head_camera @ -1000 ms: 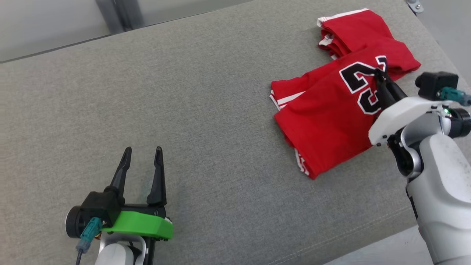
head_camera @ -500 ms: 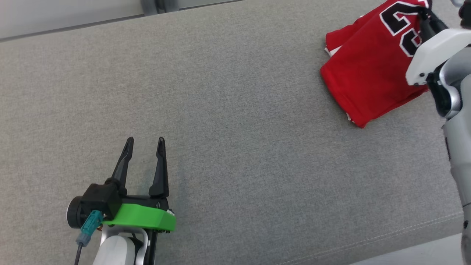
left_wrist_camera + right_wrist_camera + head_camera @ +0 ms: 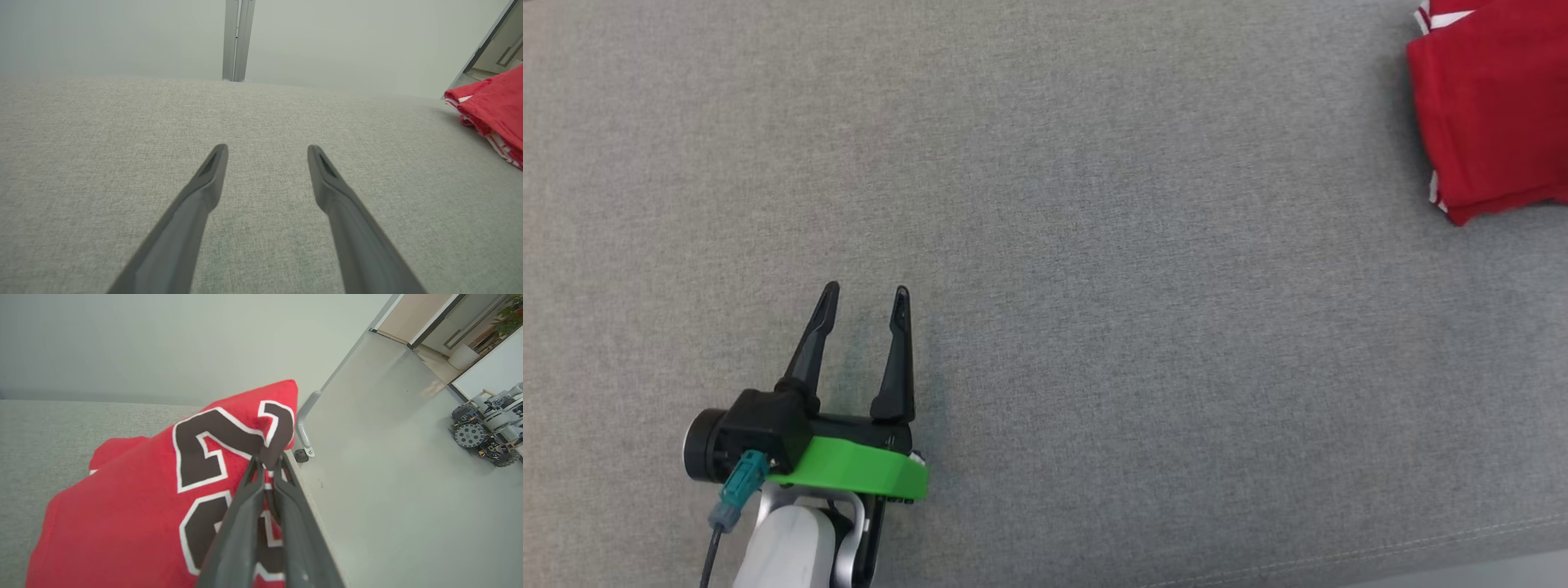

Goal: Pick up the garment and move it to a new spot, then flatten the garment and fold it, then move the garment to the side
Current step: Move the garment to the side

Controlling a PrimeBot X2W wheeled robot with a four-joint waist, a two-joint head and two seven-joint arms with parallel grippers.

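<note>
grey fabric surface [image 3: 1094, 245] | red garment [image 3: 114, 531] near its edge | pale wall [image 3: 122, 36] behind

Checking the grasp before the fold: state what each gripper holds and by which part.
The right gripper is shut on the red jersey, pinching a fold of cloth at the black number. The left gripper is open, holding nothing.

A grey woven fabric surface [image 3: 1094, 245] covers the work area, with a stitched seam [image 3: 1339, 556] along its near edge. Behind it stands a plain pale wall [image 3: 122, 36], divided by a vertical metal strip [image 3: 238, 41]. A metal bracket [image 3: 303, 428] sits at the surface's corner. Beyond lies a smooth pale floor [image 3: 388, 490] with a wheeled machine [image 3: 486, 433]. Lighting is even.
</note>
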